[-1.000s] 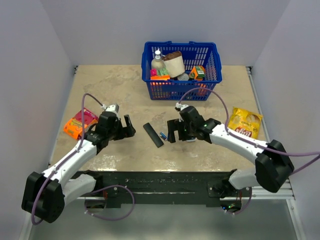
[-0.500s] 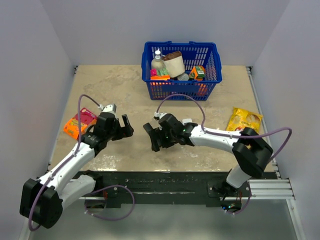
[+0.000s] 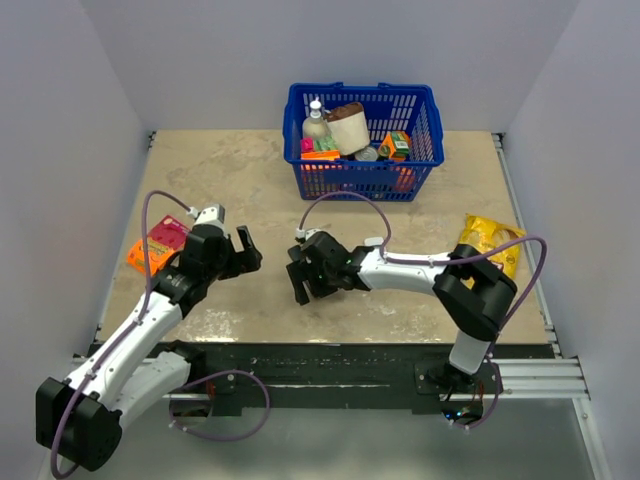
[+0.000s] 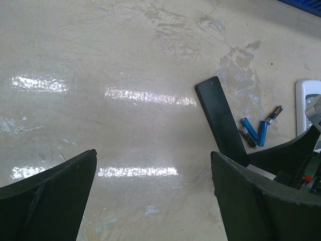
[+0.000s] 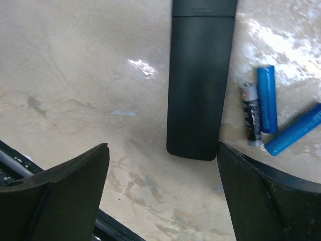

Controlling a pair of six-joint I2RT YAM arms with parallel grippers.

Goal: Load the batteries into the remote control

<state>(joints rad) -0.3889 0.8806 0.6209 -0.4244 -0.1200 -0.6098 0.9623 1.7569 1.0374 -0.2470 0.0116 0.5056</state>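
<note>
One long, slim black bar remote point(image 5: 200, 75) fills the upper centre of the right wrist view — beside it three slim cylindrical cells point(image 5: 267, 98), two blue, one dark grey. Overhead: one blue plastic basket point(image 3: 330, 172) at top centre, two snack packets — an orange packet point(image 3: 150, 255) at left, a yellow packet point(image 3: 485, 232) at right.

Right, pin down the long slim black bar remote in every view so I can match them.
Left wrist: long black bar remote right of centre, slanting downward.
Right wrist: top centre, running down to mid-picture.
Top external: mid-picture, largely hidden under the right gripper.
Shared landmark: small blue cylindrical batteries beside it in both wrist views; covered from above.
</note>
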